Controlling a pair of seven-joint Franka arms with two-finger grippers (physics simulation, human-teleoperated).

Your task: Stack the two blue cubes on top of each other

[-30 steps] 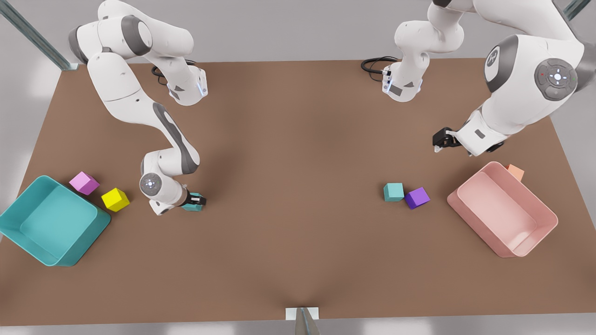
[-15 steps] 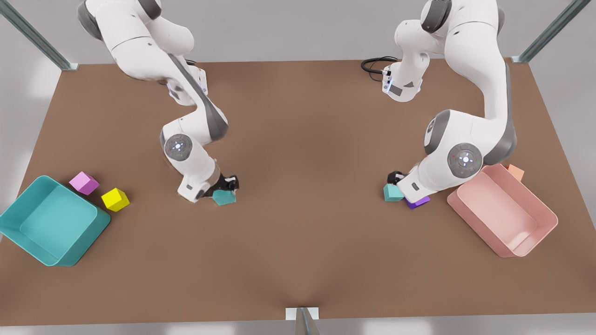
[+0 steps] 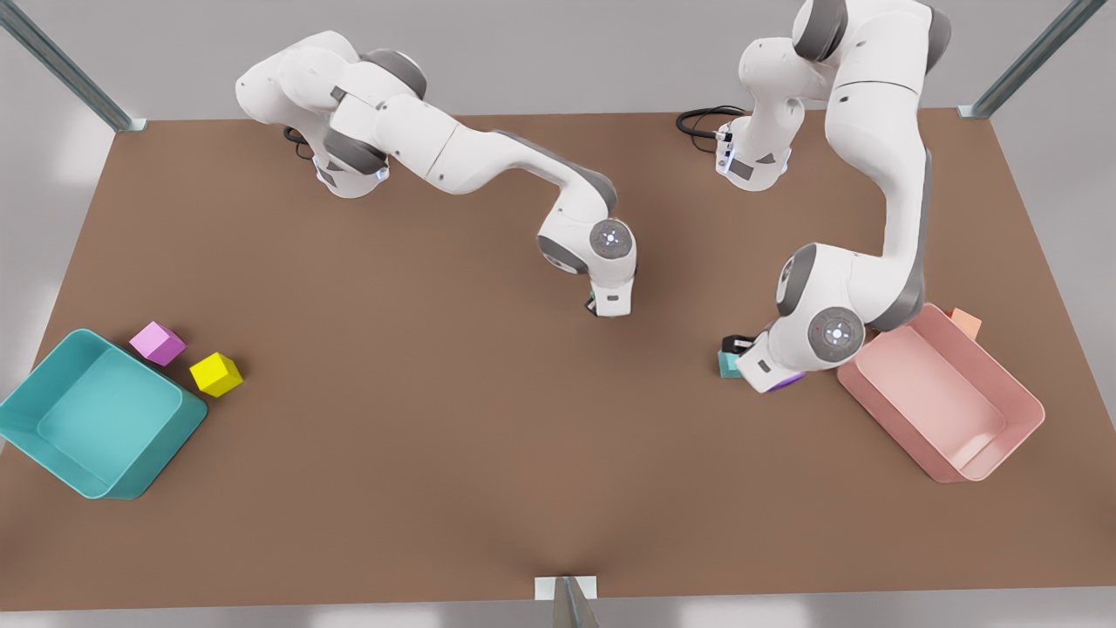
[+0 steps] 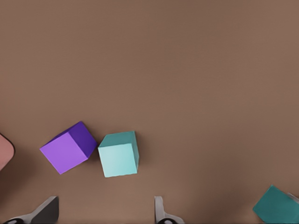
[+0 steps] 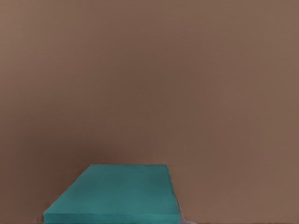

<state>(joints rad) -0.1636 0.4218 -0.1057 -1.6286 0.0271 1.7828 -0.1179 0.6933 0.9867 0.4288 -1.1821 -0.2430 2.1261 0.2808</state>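
One blue cube (image 3: pixel 725 365) (image 4: pixel 119 155) rests on the brown table, touching a purple cube (image 4: pixel 69 147) (image 3: pixel 789 381). My left gripper (image 3: pixel 738 344) (image 4: pixel 103 217) hovers over this blue cube on the front view's right, open, its fingers (image 4: pixel 46 212) spread wide with nothing between them. My right gripper (image 3: pixel 602 307) is near the table's middle, shut on the other blue cube (image 5: pixel 117 193), which also appears off to the side in the left wrist view (image 4: pixel 275 206). In the front view the right hand hides that cube.
A teal bin (image 3: pixel 52 436) stands at the front view's left, with a pink cube (image 3: pixel 157 342) and a yellow cube (image 3: pixel 216 373) beside it. On the right stands a pink bin (image 3: pixel 1020 410), with an orange cube (image 3: pixel 966 321) behind it.
My right gripper carried its blue cube from the front view's left to the table's middle. My left arm swung down and settled lower over the blue cube beside the purple one.
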